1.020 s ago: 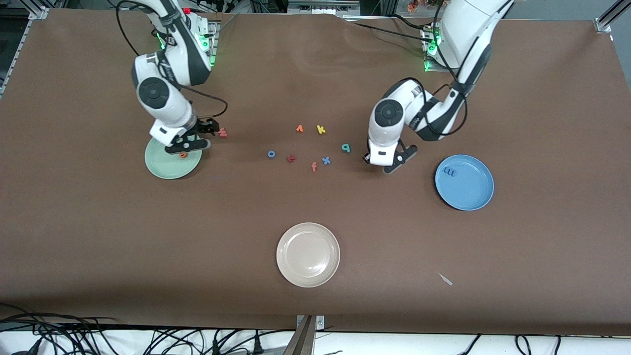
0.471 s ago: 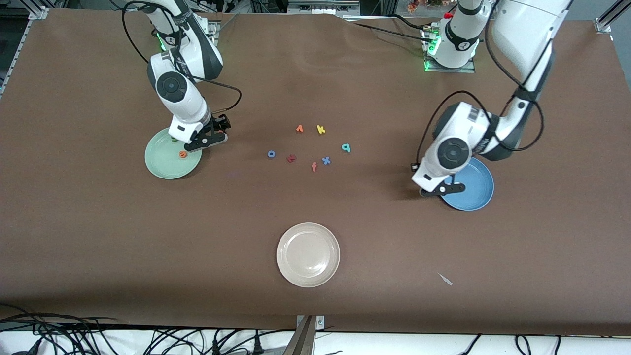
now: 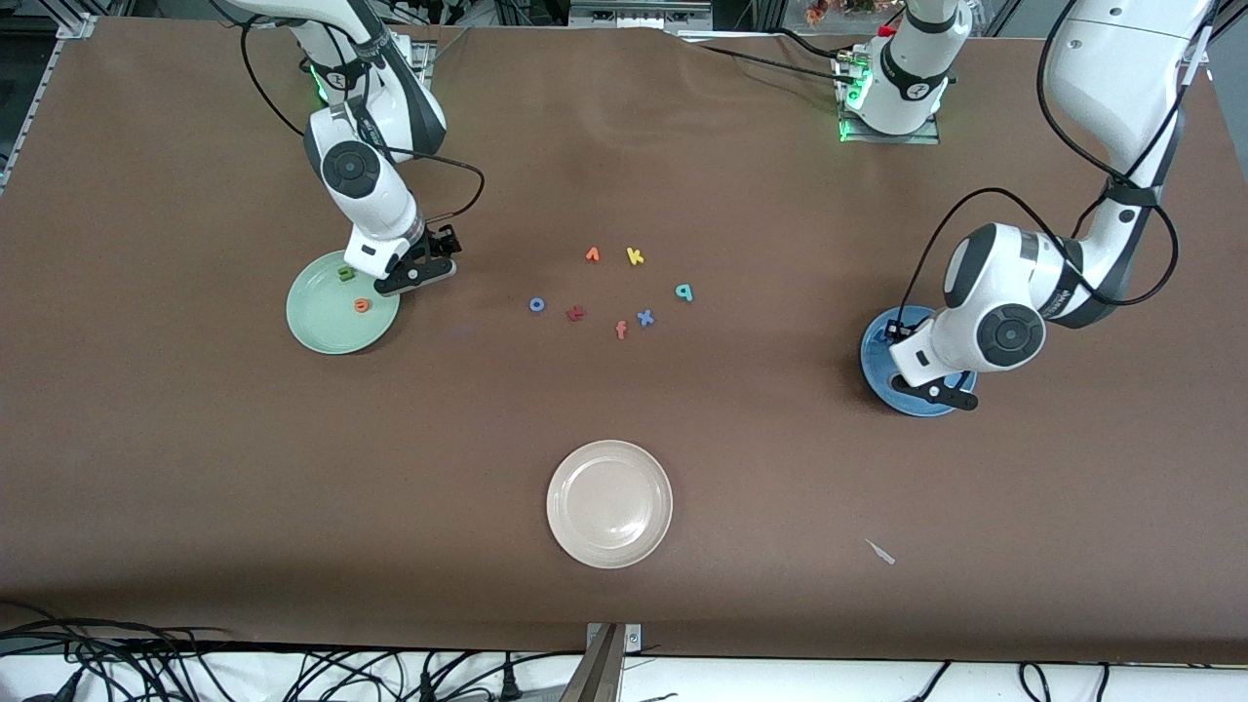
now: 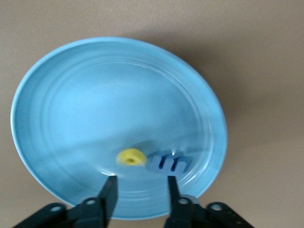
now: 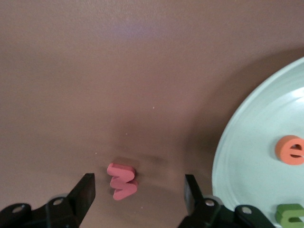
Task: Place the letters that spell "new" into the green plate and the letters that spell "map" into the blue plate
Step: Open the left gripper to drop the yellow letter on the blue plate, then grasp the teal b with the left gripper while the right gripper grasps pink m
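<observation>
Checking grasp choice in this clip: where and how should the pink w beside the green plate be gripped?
From straight above, across its thin foam body. The pink w lies flat on the table, just off the rim of the green plate, apart from it. The right gripper hangs over it with fingers open on either side, so closing on its two long edges looks best. It is small; a centred pinch seems safest.

Plates (image 3: 322, 331) (image 3: 871, 366) (image 3: 609, 504): three. Foam letters (image 3: 345, 273) (image 3: 362, 305) (image 5: 122, 181) (image 3: 593, 254) (image 3: 635, 256) (image 3: 684, 292) (image 3: 537, 304) (image 3: 576, 313) (image 3: 621, 331) (image 3: 644, 317) (image 4: 131, 157) (image 4: 167, 162): twelve.

In your front view the left arm's wrist covers much of the blue plate (image 3: 882, 336), hiding its letters. The right gripper (image 3: 417, 275) hides the pink w (image 5: 122, 181), and the green plate (image 5: 247, 156) runs off the right wrist view's right edge.
</observation>
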`<act>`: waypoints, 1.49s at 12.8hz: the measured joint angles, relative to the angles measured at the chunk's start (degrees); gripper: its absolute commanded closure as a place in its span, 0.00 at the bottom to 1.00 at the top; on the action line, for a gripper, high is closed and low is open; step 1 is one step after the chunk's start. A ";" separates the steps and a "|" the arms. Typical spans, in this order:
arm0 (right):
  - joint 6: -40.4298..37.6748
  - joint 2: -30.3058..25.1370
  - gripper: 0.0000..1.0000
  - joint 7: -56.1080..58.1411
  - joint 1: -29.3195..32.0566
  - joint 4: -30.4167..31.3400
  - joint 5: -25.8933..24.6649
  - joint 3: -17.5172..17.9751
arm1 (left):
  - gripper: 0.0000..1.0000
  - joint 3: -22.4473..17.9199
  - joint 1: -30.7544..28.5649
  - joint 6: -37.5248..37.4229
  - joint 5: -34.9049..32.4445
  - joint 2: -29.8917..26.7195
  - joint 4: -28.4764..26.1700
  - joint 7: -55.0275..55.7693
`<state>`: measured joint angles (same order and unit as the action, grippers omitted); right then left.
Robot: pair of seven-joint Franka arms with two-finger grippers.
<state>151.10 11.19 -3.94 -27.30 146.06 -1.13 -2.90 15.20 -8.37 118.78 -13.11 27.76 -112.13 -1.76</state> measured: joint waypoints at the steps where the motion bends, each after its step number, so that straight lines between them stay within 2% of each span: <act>1: 0.29 0.49 0.16 0.00 0.00 0.08 0.00 0.34 | 0.00 0.29 0.06 0.17 0.06 0.20 0.00 0.13; 3: 0.81 1.44 0.16 0.00 -0.01 0.14 0.00 0.97 | 0.00 2.15 0.32 0.76 1.55 0.24 0.00 5.59; 5: 1.11 2.00 0.17 -0.03 0.00 0.24 0.00 1.49 | 0.00 6.80 0.68 2.59 2.22 0.25 -0.27 16.95; 6: 1.12 2.05 0.22 -0.45 0.01 0.39 0.02 1.93 | 0.00 9.15 1.00 3.38 2.23 0.25 -0.66 22.66; 7: 1.14 2.06 0.24 -1.11 0.02 0.55 0.02 2.55 | 0.00 11.41 1.27 4.91 2.23 0.21 -1.48 27.86; 11: 1.19 2.10 0.32 -2.46 0.02 0.70 0.02 4.25 | 0.00 18.50 1.67 17.46 2.22 -1.55 -9.61 43.25; 12: 1.19 2.17 0.38 -2.46 0.06 0.74 0.02 4.24 | 0.00 20.19 2.13 19.88 2.22 -1.72 -10.88 47.37; 13: 1.19 2.29 0.48 -2.45 0.07 0.74 0.02 4.24 | 0.00 21.04 3.75 21.43 2.21 -1.77 -11.42 51.19; 15: 1.27 2.16 0.77 -2.45 0.08 0.74 0.02 4.24 | 0.00 21.20 8.92 23.62 1.55 -1.77 -11.45 58.01; 16: 1.28 2.15 0.89 -2.45 0.08 0.75 0.02 4.24 | 0.00 21.19 11.18 24.54 -0.13 -1.66 -11.43 61.72; 19: 1.31 1.74 0.96 -2.46 0.11 0.74 0.02 4.23 | 0.00 21.05 14.93 25.37 -9.84 1.09 -9.92 73.33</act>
<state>152.41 12.92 -6.39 -27.19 146.79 -1.11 1.33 36.25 6.55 144.15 -22.95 28.85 -122.04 71.56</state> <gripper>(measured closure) 0.727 0.000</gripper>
